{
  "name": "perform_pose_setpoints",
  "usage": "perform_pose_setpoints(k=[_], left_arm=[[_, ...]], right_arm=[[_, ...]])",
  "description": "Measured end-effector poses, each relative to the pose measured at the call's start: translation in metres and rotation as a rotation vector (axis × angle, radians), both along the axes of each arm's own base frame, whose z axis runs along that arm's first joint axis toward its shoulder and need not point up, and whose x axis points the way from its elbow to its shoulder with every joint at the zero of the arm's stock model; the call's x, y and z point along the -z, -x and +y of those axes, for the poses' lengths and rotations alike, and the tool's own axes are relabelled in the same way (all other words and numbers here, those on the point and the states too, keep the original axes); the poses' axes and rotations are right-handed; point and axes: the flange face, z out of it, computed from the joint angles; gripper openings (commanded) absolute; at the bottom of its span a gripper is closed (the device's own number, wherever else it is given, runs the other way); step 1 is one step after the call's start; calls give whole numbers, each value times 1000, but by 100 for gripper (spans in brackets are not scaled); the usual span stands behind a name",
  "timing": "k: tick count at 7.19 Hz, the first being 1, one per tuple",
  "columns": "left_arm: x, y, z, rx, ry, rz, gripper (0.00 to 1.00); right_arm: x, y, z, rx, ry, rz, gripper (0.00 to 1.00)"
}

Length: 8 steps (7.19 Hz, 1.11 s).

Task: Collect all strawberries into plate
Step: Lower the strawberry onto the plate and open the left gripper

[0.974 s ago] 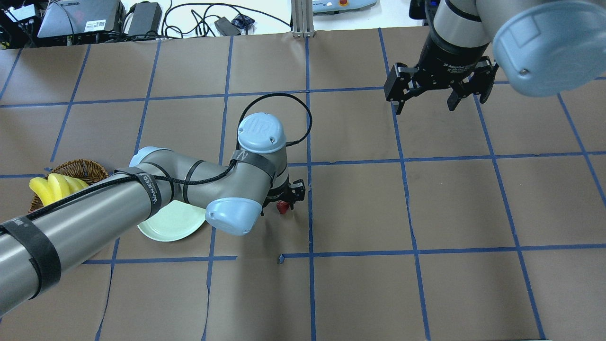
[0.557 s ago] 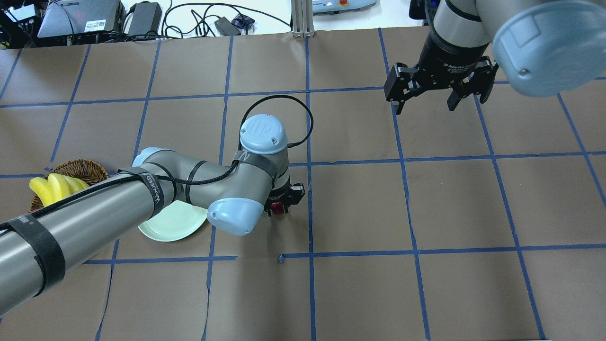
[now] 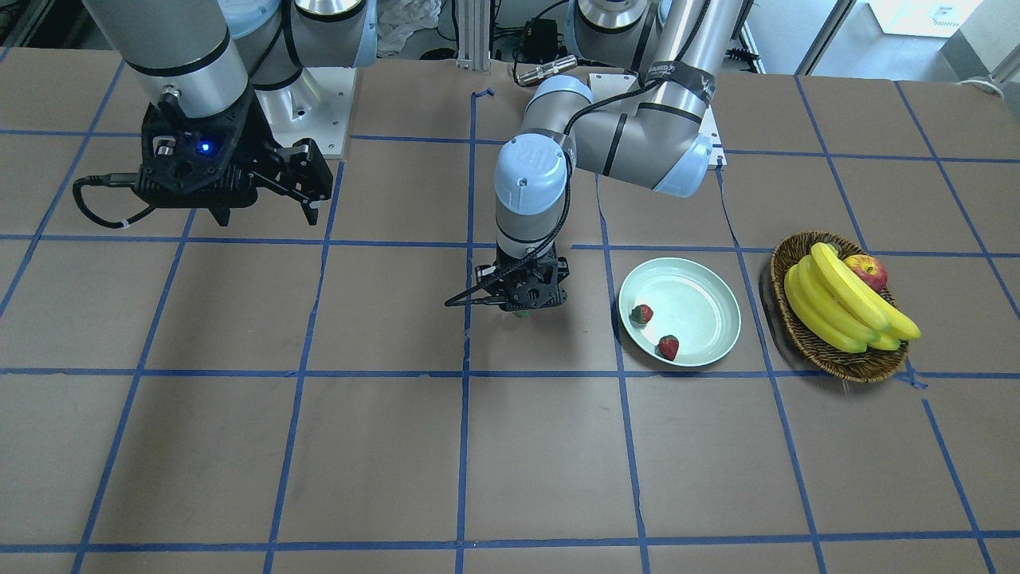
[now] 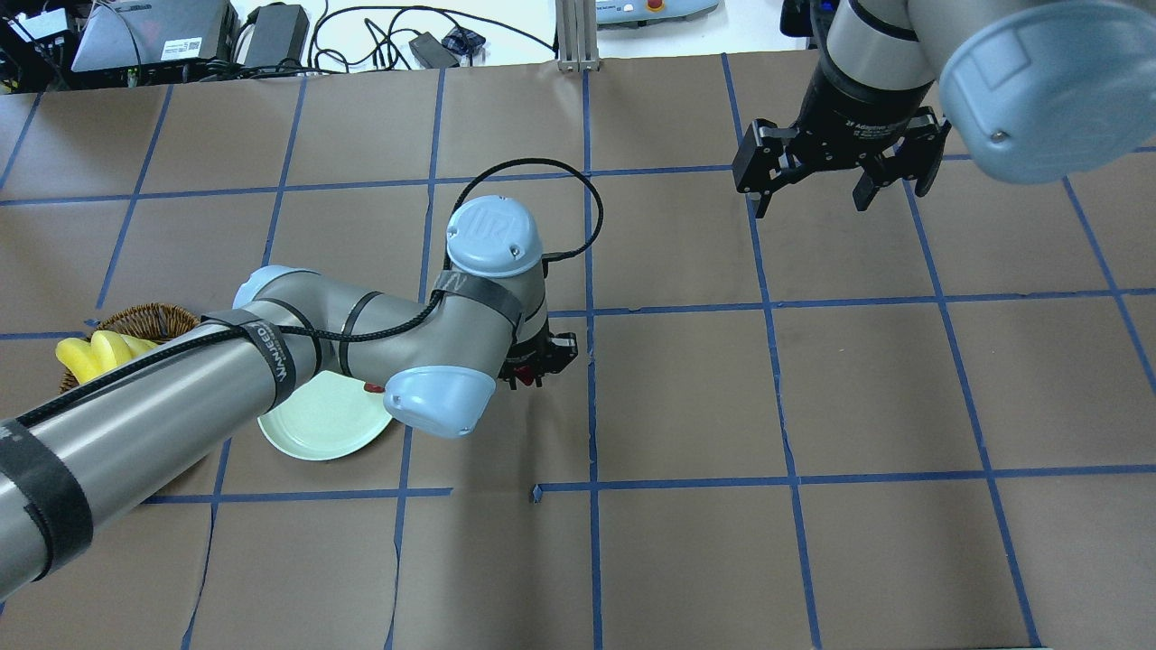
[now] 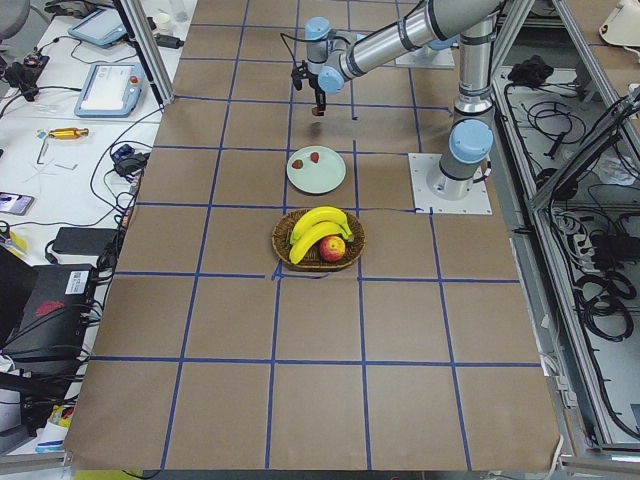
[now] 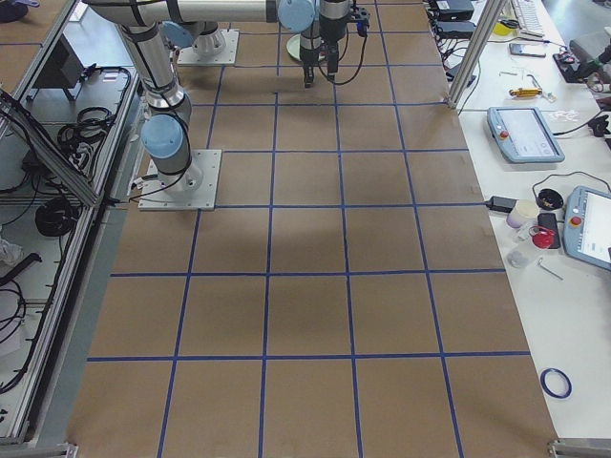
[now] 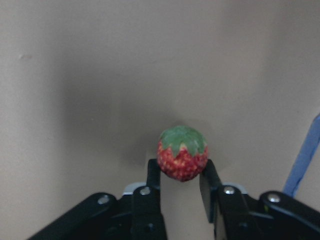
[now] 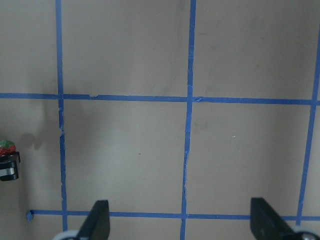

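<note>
Checker: Moved since the last count?

Clerk: Left arm, one entry. It had drawn a little toward the plate [image 3: 695,301]. Its strawberry [image 7: 182,155], earlier plain below the fingers in the overhead view, was now mostly tucked under the left gripper [image 3: 523,309]. Right arm: no change.

Checker: Left gripper, condition?

Clerk: Clamped on that strawberry. The fingers pinched the red body from both sides, with the green top pointing away from the wrist. Judged a hold across the widest part, so the fruit would not slip. It hung just above the worktop [image 3: 319,446], beside the plate and not yet over it. The height was probably meant to clear the raised rim.

Checker: Plate contents?

Clerk: Two strawberries [image 3: 641,314], lying apart near the rim on the gripper's side. With the one in hand, that made three, so this carry looked like the last.

Checker: Right gripper?

Clerk: Right gripper [image 8: 182,221] had its jaws spread wide and held nothing. It was raised, well apart from the fruit, likely parked to leave the left arm its path.

Checker: Other stock?

Clerk: Basket [image 3: 837,363] beyond the plate, holding bananas [image 3: 837,303] and an apple [image 3: 868,271]. Not part of the job, left alone.
</note>
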Motion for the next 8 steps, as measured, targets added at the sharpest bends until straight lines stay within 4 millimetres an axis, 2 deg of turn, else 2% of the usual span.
perform_pose_setpoints(k=[1, 3, 5, 6, 7, 8], left_arm=[[-9, -21, -7, 24, -3, -26, 15], [-19, -88, -19, 82, -52, -50, 15], [-20, -161, -20, 135, -86, -35, 16], [-20, -193, -18, 149, -98, -26, 21], [-19, -217, -16, 146, -108, -18, 64], [-16, -229, -15, 139, -117, -13, 91]], right_arm=[[0, 0, 0, 0, 1, 0, 100], [0, 0, 0, 0, 0, -1, 100], [0, 0, 0, 0, 0, -1, 100], [0, 0, 0, 0, 0, -2, 100], [0, 0, 0, 0, 0, -1, 100], [0, 0, 0, 0, 0, -1, 100]])
